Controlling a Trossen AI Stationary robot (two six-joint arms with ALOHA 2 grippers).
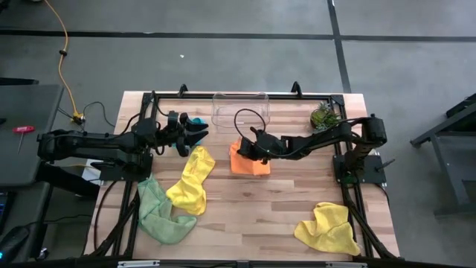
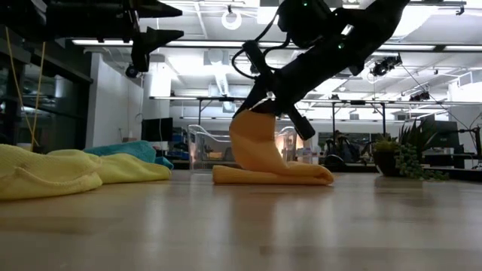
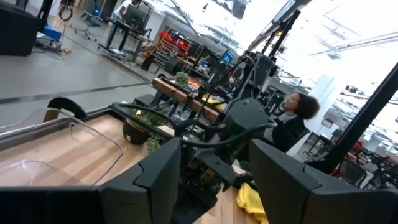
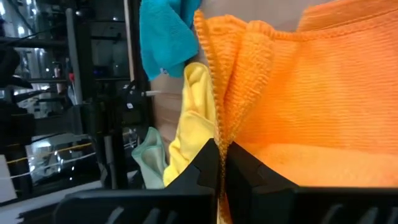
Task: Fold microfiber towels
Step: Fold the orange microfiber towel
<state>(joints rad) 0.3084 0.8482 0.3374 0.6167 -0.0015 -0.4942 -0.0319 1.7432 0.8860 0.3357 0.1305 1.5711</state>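
Observation:
My right gripper [image 1: 245,146] is shut on the orange towel [image 1: 250,162], mid-table in front of the clear bin. One end of the towel rises to the fingers and the rest lies on the table [image 2: 273,175]. My left gripper [image 1: 195,135] is open and empty, raised above the table beside the teal towel [image 1: 197,120]; it also shows in the low view [image 2: 154,36]. One yellow towel [image 1: 192,179] and the light green towel [image 1: 159,213] lie crumpled at the near left. The second yellow towel [image 1: 328,229] lies at the near right. My right gripper pinches the orange towel's hemmed edge [image 4: 219,134] between its two fingers; the edge is bunched there, and I cannot tell whether it is one layer or several. The fingers slant down from above and from the table's right. The held end [image 2: 252,128] stands up off the table and the rest lies flat.
A clear plastic bin [image 1: 239,110] stands at the far edge behind the orange towel. A small potted plant [image 1: 323,116] sits at the far right. Bare wood lies between the towels at the near middle [image 1: 260,216]. A person [image 3: 297,118] shows in the room beyond the table.

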